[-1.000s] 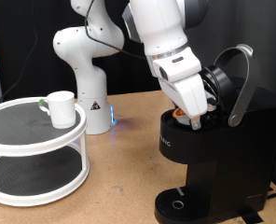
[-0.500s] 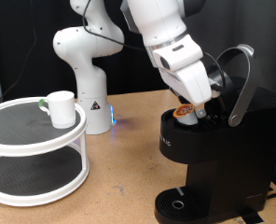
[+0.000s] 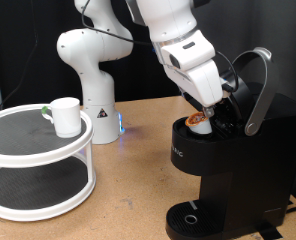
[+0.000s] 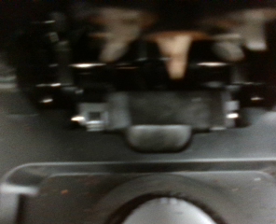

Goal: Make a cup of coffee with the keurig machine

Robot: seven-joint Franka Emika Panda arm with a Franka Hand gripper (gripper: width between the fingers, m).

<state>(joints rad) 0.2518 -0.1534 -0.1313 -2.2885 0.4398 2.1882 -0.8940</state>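
Over the pod chamber of the boxy black keurig machine (image 3: 228, 160), w/ its silver-grey lid handle (image 3: 256, 90) swung up, hangs the white two-finger gripper (image 3: 216, 104). Lid is open, prob. so the small orange-topped pod (image 3: 198, 120) can sit in the holder, where it shows now. Arm leans down from the exterior view's top, wrist tilted toward the lid. Jaw state: can't tell, wrist view too blurred. Plain white ceramic cup (image 3: 64, 116) waits well apart on the round white two-tier stand (image 3: 38, 165), not at the drip tray (image 3: 193, 217).
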